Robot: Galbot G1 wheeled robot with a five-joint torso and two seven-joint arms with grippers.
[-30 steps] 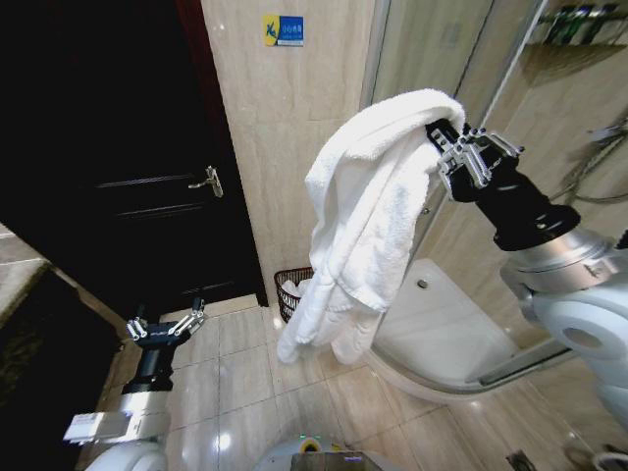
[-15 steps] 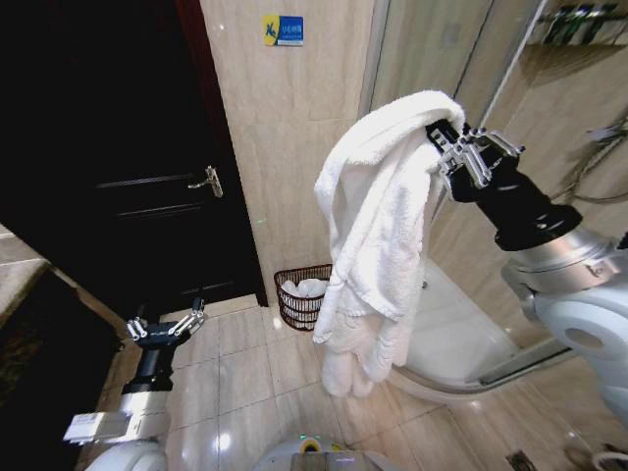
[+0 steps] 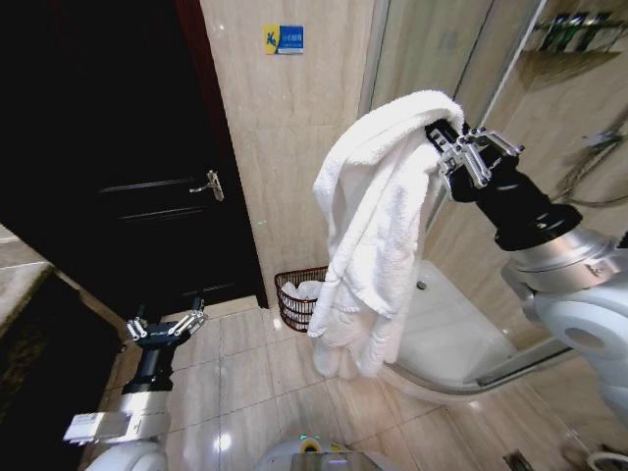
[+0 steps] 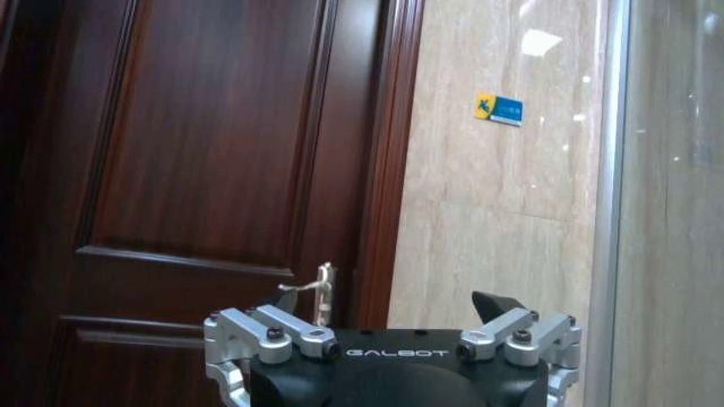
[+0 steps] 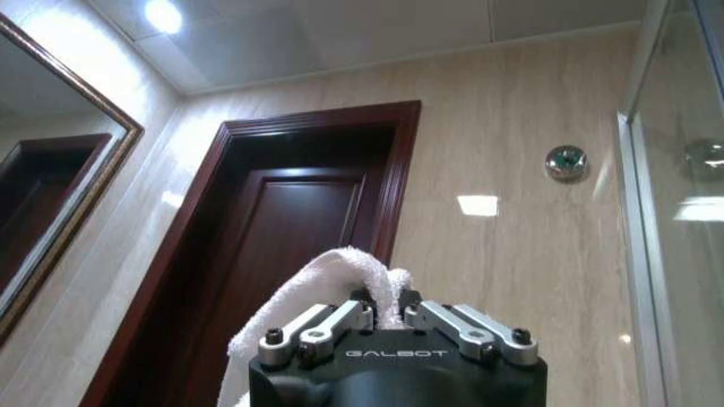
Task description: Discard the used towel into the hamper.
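From the head view, the right gripper (image 3: 449,145) is raised high and clamps a top fold of the white towel (image 3: 378,226), which hangs in long folds toward the tiled floor (image 3: 245,383). The hamper (image 3: 297,297) stands on that floor against the beige wall, between the dark wooden door (image 3: 128,177) and the curved edge of the shower tray (image 3: 442,334); it already holds something white. The towel's lower end dangles just in front of the hamper's right side and hides part of its rim. The left gripper (image 3: 165,324) waits low near the floor's left edge, its fingers spread wide and holding nothing.

To do this step well, I would judge that the towel's hanging bulk should be brought squarely over the hamper's mouth and lowered before release, so the tail goes inside instead of draping over the rim or falling onto the tray.

The left wrist view looks at the door, its handle (image 4: 324,292) and a small blue sign (image 4: 499,108) on the wall, but nothing of the hamper.

The right wrist view gives what the head view cannot: the fingers pinched tight together with a ridge of towel (image 5: 339,280) squeezed up between them, seen against the dark wooden door and the beige wall.
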